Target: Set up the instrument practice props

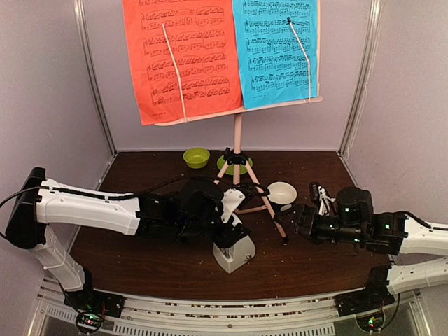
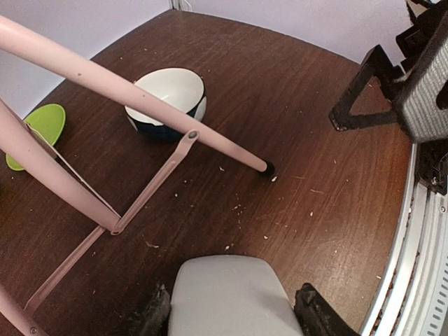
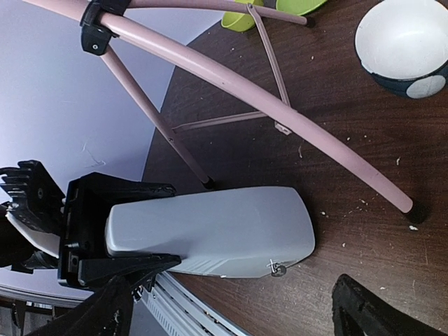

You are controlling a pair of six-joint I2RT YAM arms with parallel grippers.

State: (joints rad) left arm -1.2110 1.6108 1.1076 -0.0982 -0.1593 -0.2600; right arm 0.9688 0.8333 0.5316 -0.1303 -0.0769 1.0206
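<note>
The pale pink music stand (image 1: 238, 133) rises at the back, with the red sheet (image 1: 183, 56) and the blue sheet (image 1: 276, 49) on its desk. The white-grey metronome (image 1: 234, 253) sits upright on the table in front of the tripod legs (image 2: 105, 77). My left gripper (image 1: 229, 234) is shut on its narrow top, and the grey body (image 2: 227, 297) fills the space between the fingers (image 2: 316, 315). The right wrist view shows the metronome (image 3: 210, 231) with those black fingers on both sides of it. My right gripper (image 1: 297, 220) is open just right of the metronome, holding nothing.
A white bowl with a dark base (image 1: 281, 192) sits right of the stand's legs, close to my right wrist. A green bowl (image 1: 196, 157) and a green plate (image 1: 227, 166) lie behind the tripod. A stand foot (image 1: 283, 240) rests beside my right gripper. The table's front rail (image 2: 420, 266) is close.
</note>
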